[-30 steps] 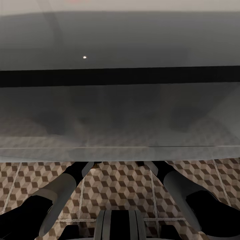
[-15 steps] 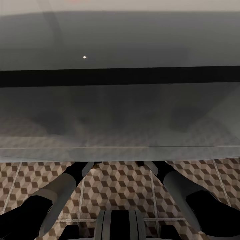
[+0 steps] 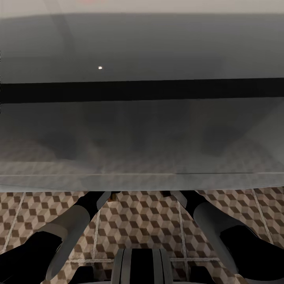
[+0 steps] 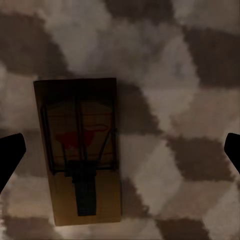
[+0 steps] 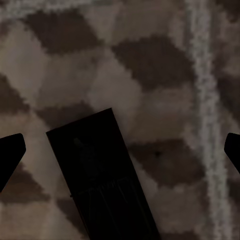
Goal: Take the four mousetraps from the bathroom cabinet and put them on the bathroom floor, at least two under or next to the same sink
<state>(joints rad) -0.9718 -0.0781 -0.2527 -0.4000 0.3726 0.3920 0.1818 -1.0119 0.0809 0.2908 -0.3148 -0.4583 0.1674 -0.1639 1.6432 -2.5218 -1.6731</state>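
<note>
Lying flat, mousetrap, on bathroom floor

One mousetrap lies flat on the bathroom floor, another mousetrap likewise.

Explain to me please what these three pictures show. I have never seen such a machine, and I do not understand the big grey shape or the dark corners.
This is a simulated robot with two arms. The large picture is from its head camera: both arms reach under a wide grey surface, over the patterned bathroom floor.

The two small pictures come from cameras by each gripper, looking down. The dark corners are the fingertips of the open left gripper and right gripper.

A mousetrap lies flat on the tiles under the left one. A dark, shadowed board lies under the right one, probably another trap. Nothing is held.
</note>
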